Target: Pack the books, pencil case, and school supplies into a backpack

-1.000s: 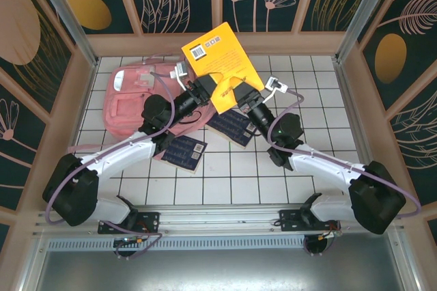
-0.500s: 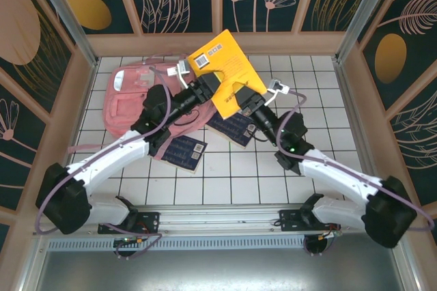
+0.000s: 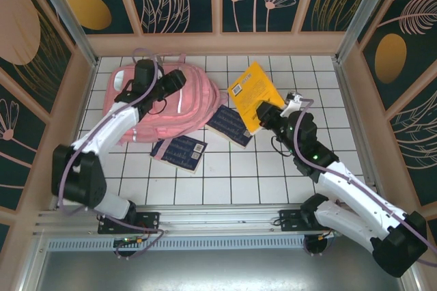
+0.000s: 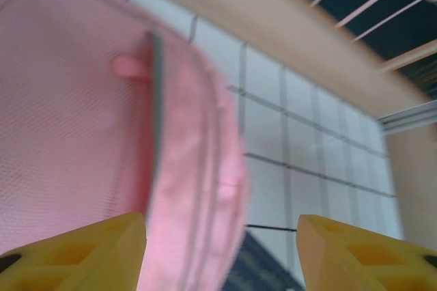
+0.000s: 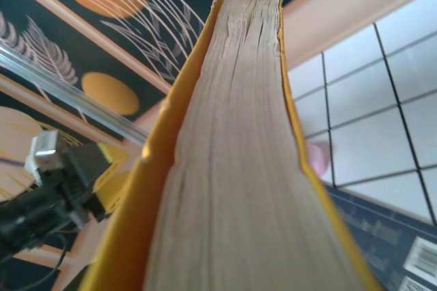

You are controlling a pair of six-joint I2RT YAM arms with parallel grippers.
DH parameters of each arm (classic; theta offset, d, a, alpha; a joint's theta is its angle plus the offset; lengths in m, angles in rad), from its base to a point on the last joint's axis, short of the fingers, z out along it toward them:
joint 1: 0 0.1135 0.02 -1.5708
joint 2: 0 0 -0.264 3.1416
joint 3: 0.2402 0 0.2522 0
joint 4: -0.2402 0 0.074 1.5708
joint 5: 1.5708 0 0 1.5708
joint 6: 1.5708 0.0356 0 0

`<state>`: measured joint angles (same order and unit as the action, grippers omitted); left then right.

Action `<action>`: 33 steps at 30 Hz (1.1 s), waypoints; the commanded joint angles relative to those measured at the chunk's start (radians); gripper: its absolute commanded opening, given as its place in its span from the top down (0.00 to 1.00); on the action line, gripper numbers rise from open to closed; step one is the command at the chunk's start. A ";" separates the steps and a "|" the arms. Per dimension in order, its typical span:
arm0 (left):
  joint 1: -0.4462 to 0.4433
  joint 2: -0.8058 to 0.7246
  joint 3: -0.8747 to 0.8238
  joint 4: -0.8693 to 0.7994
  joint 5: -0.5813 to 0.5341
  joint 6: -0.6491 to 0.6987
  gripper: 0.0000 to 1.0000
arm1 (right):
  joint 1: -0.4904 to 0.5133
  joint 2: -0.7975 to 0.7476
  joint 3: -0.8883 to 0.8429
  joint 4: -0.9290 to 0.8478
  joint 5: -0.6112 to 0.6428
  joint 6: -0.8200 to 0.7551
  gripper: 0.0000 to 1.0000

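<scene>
Top external view, and the left gripper hangs over the upper part of the pink backpack, which lies flat on the tiled table at the back left. Over to the left wrist view: the two yellow fingers stand well apart, jaws wide, nothing between them but pink fabric below. That's the left gripper looking down on the backpack, with white tiles beyond and a dark sliver of book at the bottom edge.

Across on the right side, the right gripper has the yellow-orange book pinched at its near corner, jaws wide apart and clamped on it. The book sits tilted, cover and white barcode label facing up, just right of the backpack. Whether its far end rests on the tiles, I cannot tell. From the right wrist view, the yellow-orange book runs straight away from the camera, with its pale page block between yellow covers.

Two more books lie flat on the table. The far navy book sits between the backpack and the right gripper, its corner tucked under the yellow-orange one. It shows again low in the right wrist view, label visible. The near navy book lies just beside the backpack's near edge, barcode label up.
</scene>
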<state>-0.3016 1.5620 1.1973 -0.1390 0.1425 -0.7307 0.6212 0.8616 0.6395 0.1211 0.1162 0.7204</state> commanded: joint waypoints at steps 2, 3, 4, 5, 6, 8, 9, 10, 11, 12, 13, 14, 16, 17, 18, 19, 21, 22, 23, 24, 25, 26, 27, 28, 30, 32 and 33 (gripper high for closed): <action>-0.002 0.139 0.113 -0.097 0.061 0.111 0.44 | -0.014 -0.032 0.023 -0.006 -0.060 -0.038 1.00; -0.001 0.177 0.135 -0.107 0.061 0.121 0.45 | -0.016 -0.036 0.023 -0.016 -0.066 -0.041 1.00; -0.002 0.200 0.149 -0.111 0.053 0.133 0.46 | -0.017 -0.037 0.023 -0.025 -0.067 -0.044 1.00; -0.001 0.214 0.156 -0.112 0.043 0.137 0.47 | -0.019 -0.042 0.022 -0.028 -0.070 -0.045 1.00; -0.001 0.224 0.164 -0.111 0.042 0.143 0.47 | -0.021 -0.048 0.019 -0.032 -0.070 -0.047 1.00; -0.002 0.242 0.177 -0.117 0.040 0.150 0.48 | -0.027 -0.060 0.012 -0.039 -0.071 -0.049 1.00; -0.002 0.250 0.179 -0.117 0.040 0.154 0.49 | -0.029 -0.066 0.008 -0.039 -0.071 -0.049 1.00; -0.002 0.253 0.176 -0.112 0.048 0.157 0.51 | -0.033 -0.070 0.003 -0.039 -0.073 -0.049 1.00; -0.002 0.256 0.173 -0.107 0.059 0.159 0.52 | -0.036 -0.072 0.001 -0.040 -0.073 -0.050 1.00; -0.002 0.263 0.171 -0.100 0.076 0.159 0.54 | -0.040 -0.074 -0.003 -0.040 -0.075 -0.050 1.00; -0.001 0.271 0.170 -0.092 0.098 0.160 0.57 | -0.045 -0.073 -0.004 -0.038 -0.081 -0.052 1.00; -0.002 0.278 0.170 -0.087 0.113 0.160 0.59 | -0.049 -0.071 -0.007 -0.036 -0.085 -0.054 1.00; -0.002 0.295 0.170 -0.082 0.114 0.160 0.62 | -0.055 -0.063 -0.006 -0.035 -0.095 -0.058 1.00; -0.002 0.301 0.167 -0.079 0.109 0.159 0.63 | -0.058 -0.060 -0.003 -0.035 -0.096 -0.056 1.00; -0.001 0.306 0.166 -0.080 0.102 0.160 0.65 | -0.061 -0.055 0.001 -0.037 -0.096 -0.056 1.00; -0.001 0.311 0.165 -0.078 0.101 0.162 0.66 | -0.063 -0.052 0.006 -0.038 -0.096 -0.056 1.00; -0.002 0.316 0.158 -0.060 0.115 0.162 0.68 | -0.063 -0.050 0.008 -0.037 -0.122 -0.058 1.00; -0.002 0.320 0.156 -0.050 0.127 0.161 0.70 | -0.064 -0.050 0.006 -0.036 -0.124 -0.062 1.00; -0.001 0.327 0.158 -0.045 0.140 0.164 0.75 | -0.066 -0.046 0.004 -0.034 -0.125 -0.068 1.00; -0.002 0.337 0.171 -0.057 0.142 0.171 0.83 | -0.067 -0.042 0.001 -0.033 -0.128 -0.072 1.00; -0.002 0.341 0.191 -0.081 0.138 0.186 0.95 | -0.069 -0.033 0.004 -0.037 -0.137 -0.075 1.00; -0.002 0.334 0.205 -0.097 0.131 0.198 1.00 | -0.069 -0.026 0.009 -0.044 -0.149 -0.080 1.00; -0.002 0.319 0.216 -0.112 0.117 0.211 1.00 | -0.068 -0.015 0.021 -0.058 -0.164 -0.089 1.00; -0.002 0.291 0.223 -0.122 0.105 0.222 1.00 | -0.068 0.000 0.040 -0.085 -0.169 -0.098 1.00; -0.001 0.233 0.239 -0.151 0.074 0.247 1.00 | -0.097 0.013 0.071 -0.113 -0.185 -0.126 1.00; -0.002 0.173 0.259 -0.188 0.055 0.269 1.00 | -0.088 0.024 0.121 -0.172 -0.125 -0.135 1.00; -0.002 0.142 0.266 -0.204 0.049 0.278 1.00 | -0.087 0.032 0.143 -0.197 -0.104 -0.150 1.00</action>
<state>-0.3000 1.8297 1.3972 -0.3061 0.2123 -0.5087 0.5362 0.8963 0.6796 -0.0875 -0.0235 0.6212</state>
